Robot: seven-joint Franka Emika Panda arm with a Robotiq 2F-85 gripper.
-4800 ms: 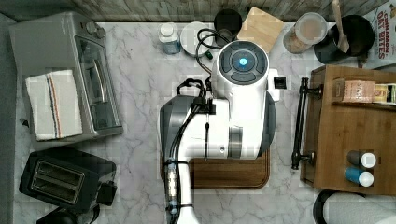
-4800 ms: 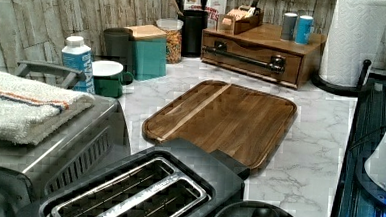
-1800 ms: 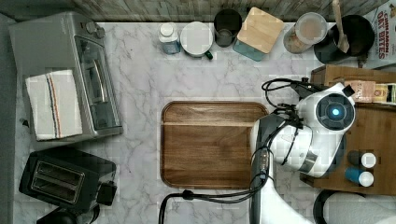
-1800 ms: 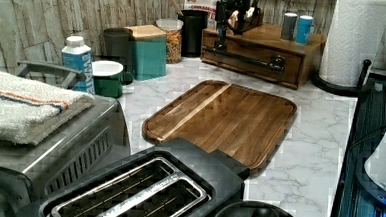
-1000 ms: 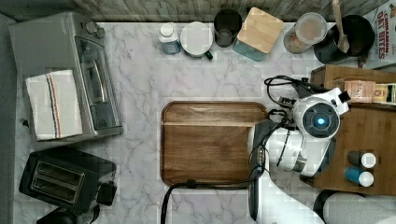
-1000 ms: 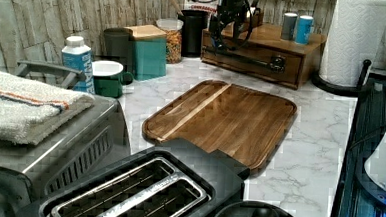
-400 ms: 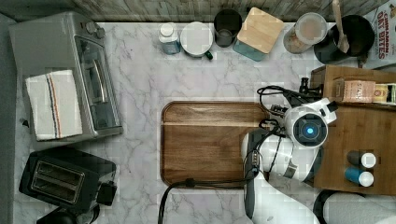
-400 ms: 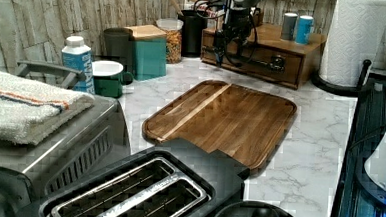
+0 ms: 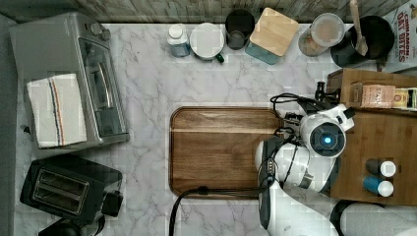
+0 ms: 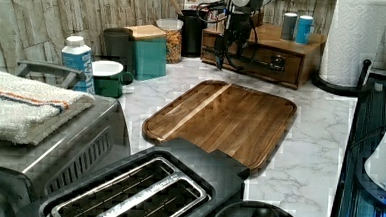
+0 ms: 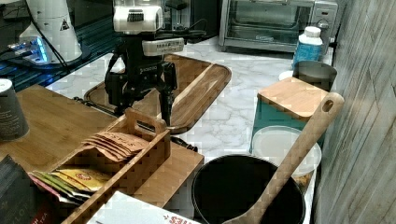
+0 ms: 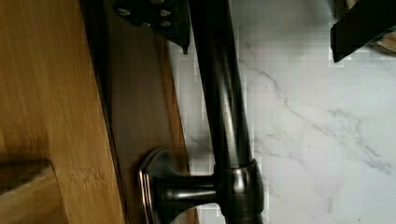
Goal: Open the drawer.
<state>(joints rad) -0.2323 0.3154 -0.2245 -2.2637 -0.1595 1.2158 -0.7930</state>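
Gripper [image 12: 261, 28] jaws wide, straddling the black bar handle [image 12: 223, 107]; drawer [image 12: 135, 93] front just behind one finger.

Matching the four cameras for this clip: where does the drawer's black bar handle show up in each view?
Top view: the bar handle pokes out above the arm, at the cabinet's left edge.
Left view: across the drawer front, behind the gripper.
Right view: a dark bar below the cabinet edge.
Wrist view: the bar runs lengthwise, with its post.
Shared landmark: the cutting board.
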